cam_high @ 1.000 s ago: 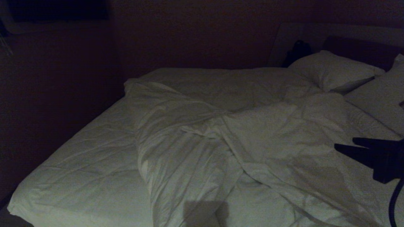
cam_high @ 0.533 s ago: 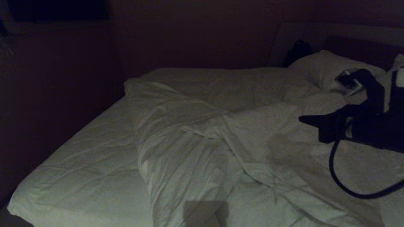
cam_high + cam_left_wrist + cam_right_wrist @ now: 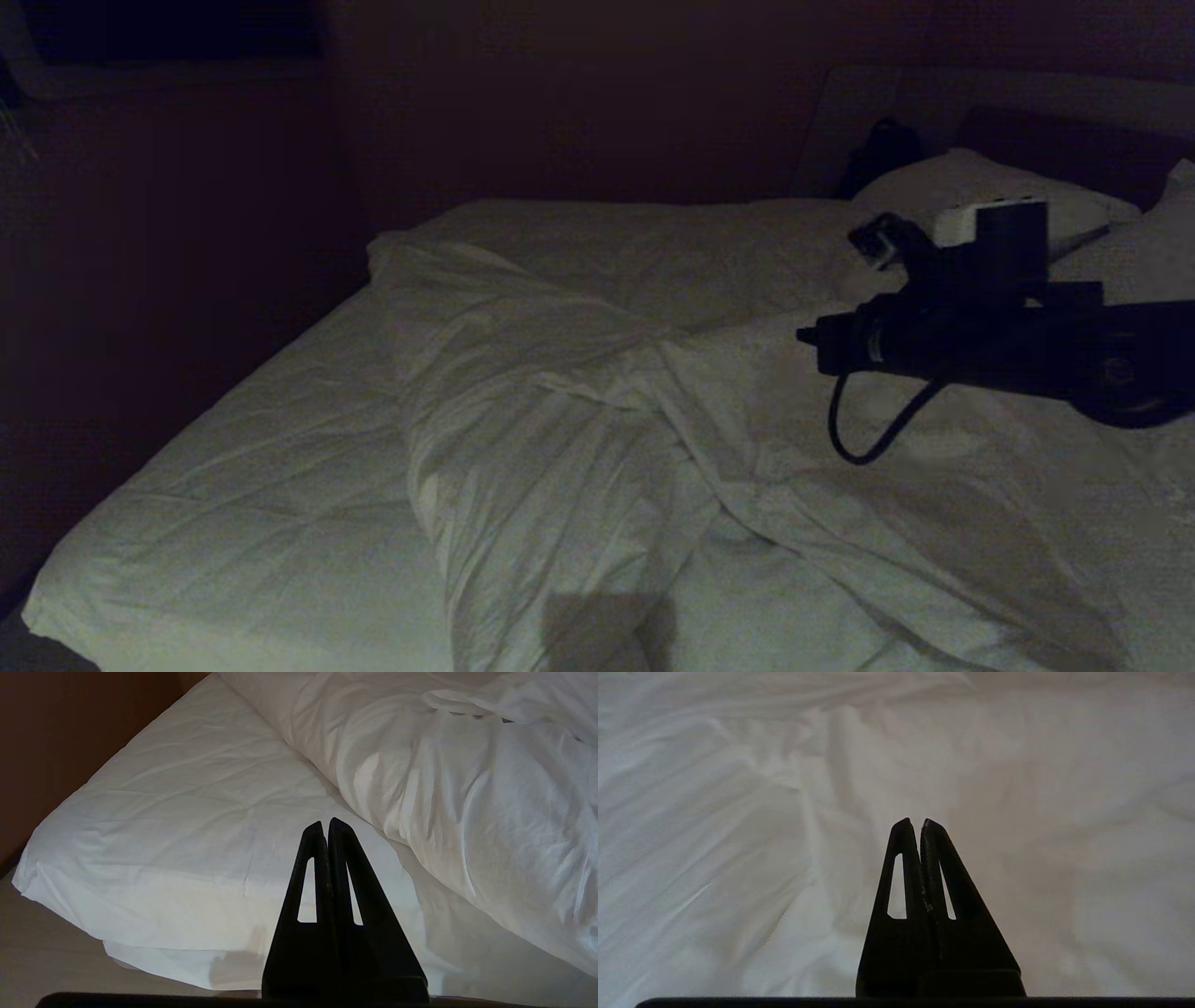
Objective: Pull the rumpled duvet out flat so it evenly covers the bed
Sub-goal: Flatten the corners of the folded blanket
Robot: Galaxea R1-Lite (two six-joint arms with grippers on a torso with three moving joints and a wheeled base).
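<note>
The bed [image 3: 261, 467] shows its bare white quilted mattress on the left half. The duvet [image 3: 579, 420] lies rumpled and bunched in a thick twisted ridge down the middle and over the right side. My right gripper [image 3: 805, 336] reaches in level from the right and hangs above the duvet's right part, apart from it. In the right wrist view the right gripper [image 3: 915, 822] is shut with nothing between the fingers, over creased duvet [image 3: 752, 826]. The left gripper [image 3: 325, 822] is shut and empty, held off the bed's near left corner [image 3: 154, 858], beside the duvet's edge [image 3: 467, 793].
Two white pillows [image 3: 971, 187] [image 3: 1153, 261] lie at the far right by the dark headboard [image 3: 1074, 140]. A dark object [image 3: 882, 149] stands behind the farther pillow. A dark wall [image 3: 168, 280] runs along the bed's left side. A black cable [image 3: 868, 429] loops under the right arm.
The right arm has risen from the lower right edge and stretched left over the duvet. Its fingers stood apart a second ago and are now shut. The duvet has not moved.
</note>
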